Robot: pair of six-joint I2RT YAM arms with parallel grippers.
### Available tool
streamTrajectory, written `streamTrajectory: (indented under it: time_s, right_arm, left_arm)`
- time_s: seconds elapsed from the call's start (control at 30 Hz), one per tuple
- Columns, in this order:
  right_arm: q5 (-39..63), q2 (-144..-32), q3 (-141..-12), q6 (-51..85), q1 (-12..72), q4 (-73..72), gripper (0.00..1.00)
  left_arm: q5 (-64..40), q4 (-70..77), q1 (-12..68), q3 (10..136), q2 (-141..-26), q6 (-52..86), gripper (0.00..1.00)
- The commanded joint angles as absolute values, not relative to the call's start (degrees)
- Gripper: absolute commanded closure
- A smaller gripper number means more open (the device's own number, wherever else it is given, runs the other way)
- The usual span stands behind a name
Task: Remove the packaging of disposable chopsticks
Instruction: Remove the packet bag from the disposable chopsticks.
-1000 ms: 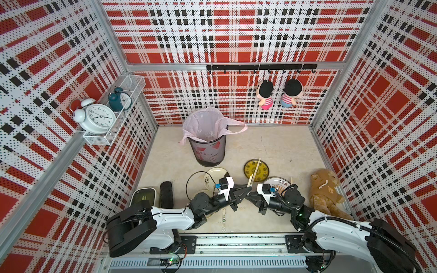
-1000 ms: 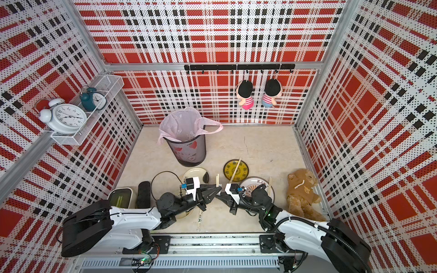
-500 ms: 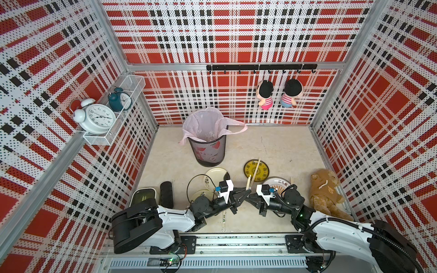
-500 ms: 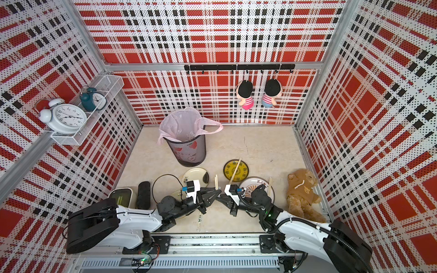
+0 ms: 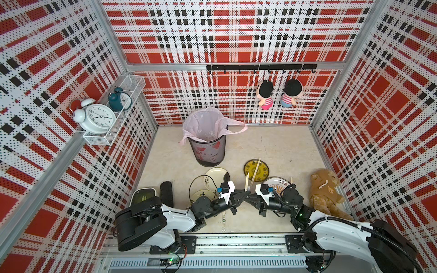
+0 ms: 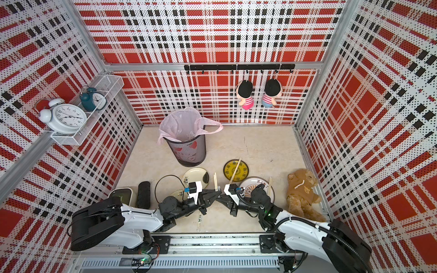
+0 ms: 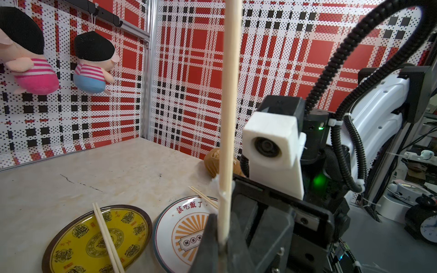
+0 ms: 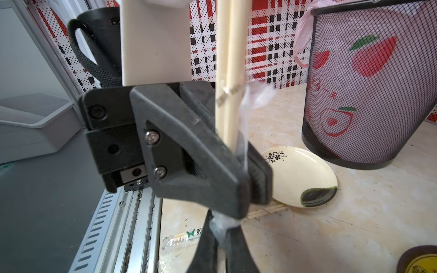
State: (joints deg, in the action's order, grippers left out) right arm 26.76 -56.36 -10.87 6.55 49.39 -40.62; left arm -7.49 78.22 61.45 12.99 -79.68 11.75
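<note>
At the front middle of the beige marbled tabletop [image 5: 272,146], well short of the black mesh waste bin with its pink liner [image 5: 209,151], find the black left gripper [image 8: 246,165] clamped tight on the upright pair of pale-tan wooden chopsticks [image 8: 228,59], raised clear of the table. Just beneath it, note the black right gripper [image 8: 221,224] pinched on the crumpled end of the clear plastic sleeve [image 8: 257,97].

Judging by the right wrist view, expect some film to be trapped inside the left grip as well, so pull gently. Draw the sleeve straight along the sticks' length, away from the left grip and never sideways; otherwise risk tearing the film or levering the sticks loose. Hold the left clamp firm and motionless meanwhile. Once free, carry the sleeve to the bin. Leave for later the still-wrapped pair [image 8: 179,238] lying flat by the front rail [image 8: 132,212], apparently untouched.
</note>
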Motion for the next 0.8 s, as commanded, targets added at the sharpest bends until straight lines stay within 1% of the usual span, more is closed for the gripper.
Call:
streamTrajectory:
  time_s: [0.0, 0.1, 0.13, 0.23, 0.4, 0.5, 0.57, 0.67, 0.73, 0.77]
  right_arm:
    - [24.60, -56.59, -12.74, 4.74, 49.57, -47.52, 0.55]
    - [22.59, -55.40, -12.37, 5.90, 49.57, -45.70, 0.09]
    - [21.47, -54.85, -12.39, 6.46, 49.57, -44.98, 0.00]
    - [19.26, -52.57, -13.06, 7.16, 48.94, -42.89, 0.00]
    - [23.78, -49.54, -14.94, 8.65, 46.05, -42.14, 0.00]
    - [25.23, -49.42, -17.53, 8.46, 44.30, -39.13, 0.00]
    - [27.03, -49.96, -18.67, 8.44, 43.61, -38.65, 0.03]
    - [29.85, -50.82, -19.68, 8.26, 43.42, -38.67, 0.14]
    - [31.96, -51.33, -20.12, 8.18, 43.42, -38.86, 0.28]
    - [32.87, -51.48, -20.29, 8.22, 43.35, -39.07, 0.32]
  left_arm:
    - [-11.71, 73.60, 60.84, 11.83, -80.20, 14.14, 1.00]
    - [-14.93, 75.16, 58.24, 11.56, -80.20, 15.48, 1.00]
    - [-15.47, 75.56, 57.72, 11.39, -80.11, 15.60, 1.00]
    - [-14.95, 75.17, 57.14, 10.90, -79.18, 14.90, 1.00]
    - [-15.03, 73.58, 56.19, 9.72, -77.00, 14.68, 1.00]
    - [-15.03, 72.40, 56.07, 8.93, -75.07, 14.68, 1.00]
    - [-15.07, 71.55, 56.16, 8.62, -73.96, 14.50, 1.00]
    - [-15.03, 70.31, 56.33, 8.61, -73.21, 14.33, 1.00]
    - [-14.94, 69.90, 56.42, 8.85, -73.37, 14.24, 1.00]
    - [-14.94, 69.80, 56.42, 8.96, -73.47, 14.24, 1.00]
